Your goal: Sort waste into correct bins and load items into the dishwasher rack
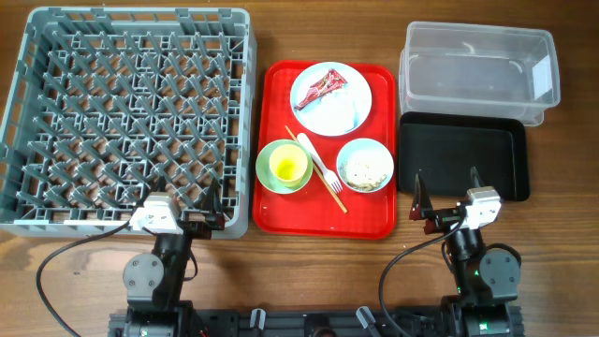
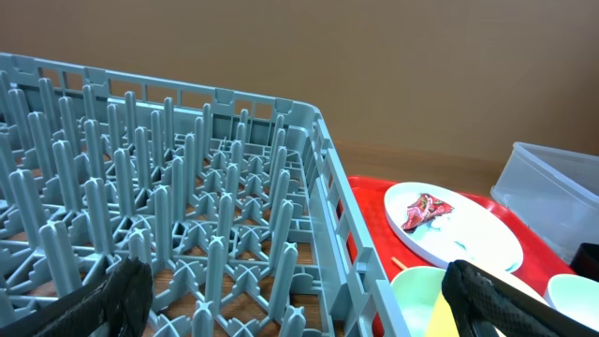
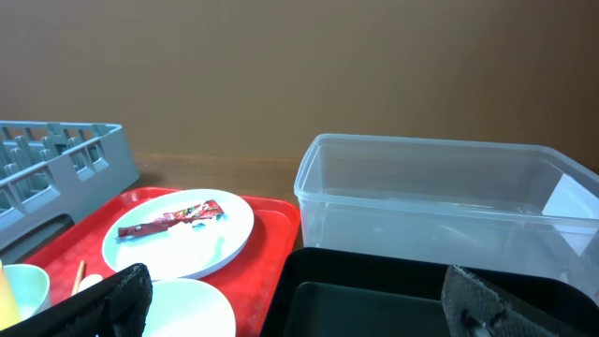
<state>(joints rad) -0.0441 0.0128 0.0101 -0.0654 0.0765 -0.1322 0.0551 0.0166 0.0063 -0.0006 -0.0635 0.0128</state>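
The left gripper (image 1: 184,202) and right gripper (image 1: 447,192) hang spread open, empty. Wooden table (image 1: 281,28) beneath; plain brown wall (image 3: 281,75) behind.

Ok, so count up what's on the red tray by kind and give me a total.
plate: 1
Bowls: 2, green bowl and white bowl
yellow cup: 1
fork: 1
wooden stick: 1
wrapper: 1
napkin: 1
food scraps: 1 heap, in the white bowl
Total: 9
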